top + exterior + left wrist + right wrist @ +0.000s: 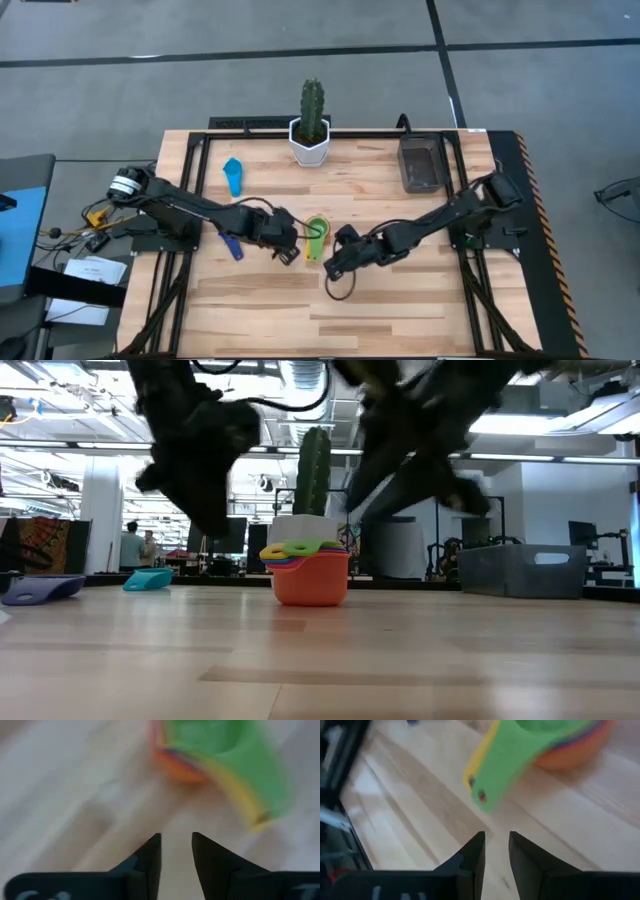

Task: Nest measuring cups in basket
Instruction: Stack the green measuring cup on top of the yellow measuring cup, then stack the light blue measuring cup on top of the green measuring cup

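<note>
Left tool [288,240], empty, narrowly parted, frame centre, nearer nested measuring cups [316,233]; handles toward right tool [338,262], likewise parted.

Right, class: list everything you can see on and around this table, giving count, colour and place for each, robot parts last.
Cup stack: several nested, green on top, orange outermost, table centre.
Light blue cup: one, far left of table.
Dark blue cup: one, left, beside the left arm.
Basket: one, dark grey, far right corner, nothing seen inside.
Cactus: one, green, in white pot, far centre.
Left pincer: dark, slightly open, empty, left of stack.
Right pincer: dark, slightly open, empty, right of stack.
</note>
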Tool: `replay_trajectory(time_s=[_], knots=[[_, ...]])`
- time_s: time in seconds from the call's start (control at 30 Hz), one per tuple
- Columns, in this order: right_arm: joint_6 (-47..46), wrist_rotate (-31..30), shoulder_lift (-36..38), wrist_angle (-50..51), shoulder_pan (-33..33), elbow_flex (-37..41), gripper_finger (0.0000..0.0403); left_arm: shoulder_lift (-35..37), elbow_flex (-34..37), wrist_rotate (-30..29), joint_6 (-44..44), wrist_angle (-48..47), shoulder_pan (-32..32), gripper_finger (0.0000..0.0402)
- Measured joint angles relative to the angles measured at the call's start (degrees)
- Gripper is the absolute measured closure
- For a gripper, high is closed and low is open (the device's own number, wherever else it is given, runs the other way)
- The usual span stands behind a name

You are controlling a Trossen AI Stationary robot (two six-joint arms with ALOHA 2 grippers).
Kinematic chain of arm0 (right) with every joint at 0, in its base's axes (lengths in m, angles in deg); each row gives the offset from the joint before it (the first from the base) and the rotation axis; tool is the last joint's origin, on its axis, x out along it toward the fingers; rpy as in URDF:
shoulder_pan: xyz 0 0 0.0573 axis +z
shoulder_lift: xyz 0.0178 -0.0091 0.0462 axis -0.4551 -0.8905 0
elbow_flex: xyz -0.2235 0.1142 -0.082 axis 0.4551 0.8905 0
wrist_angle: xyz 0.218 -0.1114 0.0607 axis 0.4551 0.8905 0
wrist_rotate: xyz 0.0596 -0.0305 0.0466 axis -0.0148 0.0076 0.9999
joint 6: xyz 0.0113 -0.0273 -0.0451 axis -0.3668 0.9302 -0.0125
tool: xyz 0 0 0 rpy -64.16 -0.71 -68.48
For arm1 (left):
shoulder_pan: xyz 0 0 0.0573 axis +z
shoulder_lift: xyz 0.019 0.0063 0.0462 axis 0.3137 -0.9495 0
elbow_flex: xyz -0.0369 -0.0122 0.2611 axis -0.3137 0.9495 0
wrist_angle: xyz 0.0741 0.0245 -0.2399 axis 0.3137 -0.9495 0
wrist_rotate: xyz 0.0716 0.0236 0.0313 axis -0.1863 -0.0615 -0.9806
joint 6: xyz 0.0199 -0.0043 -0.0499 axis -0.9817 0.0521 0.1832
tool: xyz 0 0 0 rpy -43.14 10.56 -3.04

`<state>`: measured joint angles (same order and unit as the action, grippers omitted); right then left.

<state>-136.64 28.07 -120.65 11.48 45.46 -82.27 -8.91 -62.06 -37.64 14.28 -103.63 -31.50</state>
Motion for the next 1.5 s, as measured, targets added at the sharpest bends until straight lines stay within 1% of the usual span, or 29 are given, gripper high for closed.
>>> replay_trajectory(time_s=[0.13,0.27,0.47,0.6,0.67,0.87,1.0,1.1,1.23,1.37,1.5], knots=[[-0.18,0.0,-3.12,-4.2,-1.67,-0.04,0.0294,-0.72,2.2,1.51,0.48,5.77,-1.02,0.0315],[-0.29,0.02,-4.41,-5.6,-2.42,-0.05,0.0295,-1.37,2.46,1.7,-0.07,7.09,-1.39,0.0319],[-0.26,-0.02,-4.38,-5.56,-2.78,0.02,0.0295,-1.46,2.52,2.55,-1.36,6.82,-1.35,0.0319],[-1.22,-0.14,-3.29,-4.76,-2.52,-0.14,0.0295,-1.48,2.52,2.52,-2.18,7.71,-1.35,0.0319],[-2.03,-0.18,-3.25,-2.65,-2.31,-0.03,0.0295,-1.48,2.52,2.39,-3.17,8.42,-1.35,0.0319],[-3.11,-0.02,-3.36,0.66,-2.64,0.04,0.0295,-1.48,2.52,-0.08,-4.25,10.13,-0.98,0.0319],[-1.04,0.11,-3.68,-1.51,-4.12,0.04,0.0295,-1.5,2.52,-0.1,-4.67,11.37,-0.13,0.0319],[1.79,1.52,-3.68,-4.05,-5.95,0.02,0.0295,-1.5,2.52,-0.1,-5.29,12.55,0.4,0.0319],[4.65,2.17,-3.68,-4.77,-7.7,0.04,0.0295,-1.5,2.52,-0.25,-4.64,12.88,0.76,0.0319],[5.74,4.03,-3.2,-4.86,-7.99,0.04,0.0295,-1.5,2.52,0.4,-4.58,12.69,0.78,0.0319],[5.4,4.97,-3.2,-2.98,-6.81,0.0,0.0295,-0.36,2.52,2.84,-2.32,9.51,0.77,0.0319]])
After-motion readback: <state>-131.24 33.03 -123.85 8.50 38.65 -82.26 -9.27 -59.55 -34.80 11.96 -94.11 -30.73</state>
